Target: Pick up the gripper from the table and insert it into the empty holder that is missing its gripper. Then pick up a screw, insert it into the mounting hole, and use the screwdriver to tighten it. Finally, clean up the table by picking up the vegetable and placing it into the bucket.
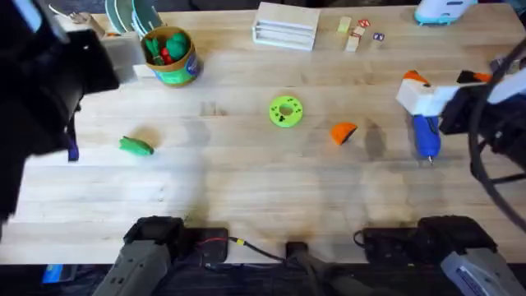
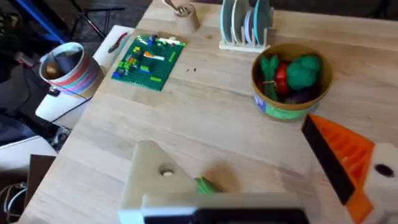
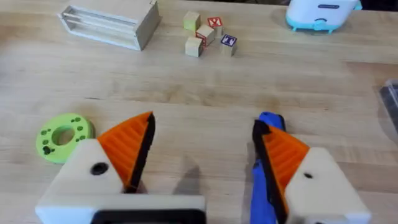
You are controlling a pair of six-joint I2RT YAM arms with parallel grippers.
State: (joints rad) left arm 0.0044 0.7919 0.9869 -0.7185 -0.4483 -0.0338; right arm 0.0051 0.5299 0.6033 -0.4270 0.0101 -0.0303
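My right jaws [image 3: 202, 152] stand spread over the bench [image 1: 246, 189], one finger right against the screwdriver [image 1: 426, 136].

The blue screwdriver lies beside that finger rather than between the two, its tip pointing toward my base. The loose orange gripper [image 1: 343, 132] rests on the wood well apart from the right jaws, toward the middle, with the flat green disc [image 1: 285, 112] just beyond it. My left jaws [image 2: 249, 180] hang open high at the far left, one mount bare, the empty holder [image 2: 155, 180], the other carrying its orange pad [image 2: 345, 152]. The green vegetable [image 1: 136, 145] lies below them. The bucket [image 1: 171, 56] stands farther back.
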